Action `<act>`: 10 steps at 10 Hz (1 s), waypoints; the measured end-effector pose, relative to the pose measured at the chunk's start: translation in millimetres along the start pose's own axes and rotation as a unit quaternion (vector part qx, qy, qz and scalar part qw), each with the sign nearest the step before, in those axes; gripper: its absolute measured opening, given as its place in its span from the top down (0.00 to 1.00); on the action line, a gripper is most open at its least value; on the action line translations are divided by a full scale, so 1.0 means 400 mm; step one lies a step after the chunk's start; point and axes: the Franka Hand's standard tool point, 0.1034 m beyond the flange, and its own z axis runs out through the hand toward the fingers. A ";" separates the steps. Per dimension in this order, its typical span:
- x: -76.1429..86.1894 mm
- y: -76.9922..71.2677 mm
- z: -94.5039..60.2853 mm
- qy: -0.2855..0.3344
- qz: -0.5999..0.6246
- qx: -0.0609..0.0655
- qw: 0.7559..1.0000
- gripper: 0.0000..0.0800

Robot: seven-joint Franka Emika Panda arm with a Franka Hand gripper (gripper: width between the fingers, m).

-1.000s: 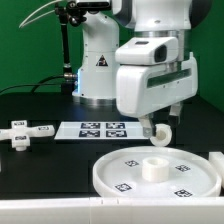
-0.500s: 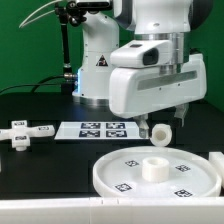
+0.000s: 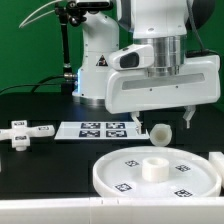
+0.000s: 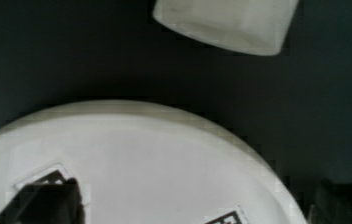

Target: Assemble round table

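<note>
Just beyond the far rim of the round disc, the short leg is lying on the dark table. It is sitting apart from the disc and to the exterior view's right of the marker board. The gripper is hanging above the round disc, short of the leg, its jaws standing wide apart and gripping nothing. In the exterior view one finger is showing on either side of the leg, and neither is touching it. But the leg is sitting beyond the gripper, not between the fingers. The wrist view is showing the short leg as a stubby, slanted shape lying clear of the round disc. That is suggesting to me that the leg is on its side with its axis skewed to the jaws. I am guessing the coming move is calling for a shift over to the leg and then a straight drop, perhaps after a twist of the wrist.
</note>
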 end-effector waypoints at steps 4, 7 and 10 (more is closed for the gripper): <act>-0.009 0.001 0.006 -0.005 0.150 0.012 0.989 0.19; -0.040 -0.009 0.025 -0.015 0.284 0.016 0.959 0.19; -0.044 -0.005 0.032 -0.031 0.282 0.019 0.959 0.19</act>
